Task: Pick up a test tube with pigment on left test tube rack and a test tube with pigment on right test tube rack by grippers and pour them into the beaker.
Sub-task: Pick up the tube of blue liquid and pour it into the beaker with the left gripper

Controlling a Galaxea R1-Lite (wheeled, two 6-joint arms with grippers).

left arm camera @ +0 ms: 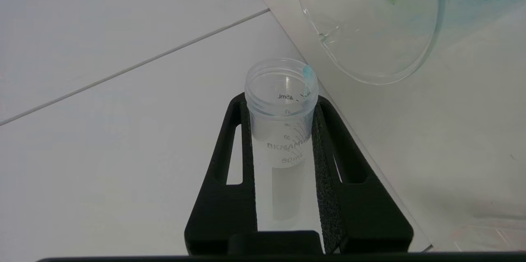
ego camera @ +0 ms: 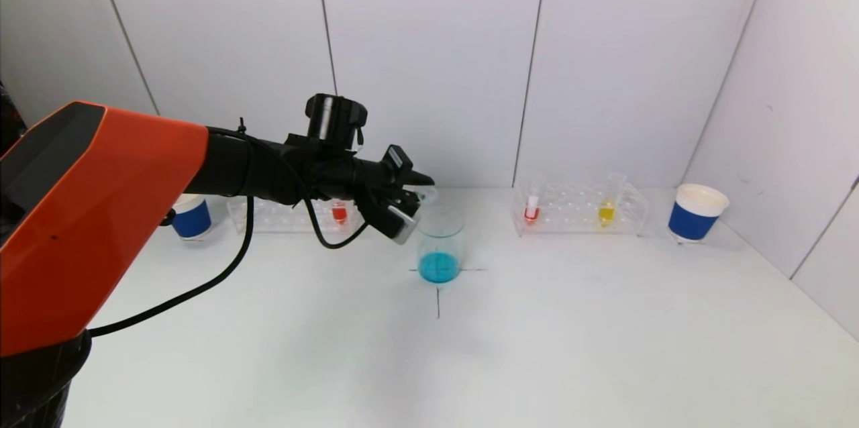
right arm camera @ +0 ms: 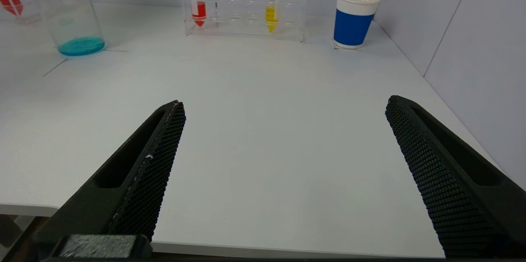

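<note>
left gripper (left arm camera: 281, 130) clamped on a clear test tube (left arm camera: 281, 102), tipped on its side, mouth just above the rim of the beaker (ego camera: 440, 240). tube looks emptied, a blue smear at its lip. blue liquid sits in the beaker bottom. left rack (ego camera: 295, 215) behind the gripper holds a red tube (ego camera: 339, 212). right gripper (right arm camera: 283, 163) wide open, holding nothing, raised near the table edge; right rack (right arm camera: 246, 15) with red and yellow tubes far ahead of it.

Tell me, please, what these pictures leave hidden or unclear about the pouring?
- Left test tube rack: head view, partly hidden behind the left arm.
- Held test tube: left wrist view, its lower end hidden by the left gripper.
- Beaker: left wrist view, cut off by the frame's edge.
</note>
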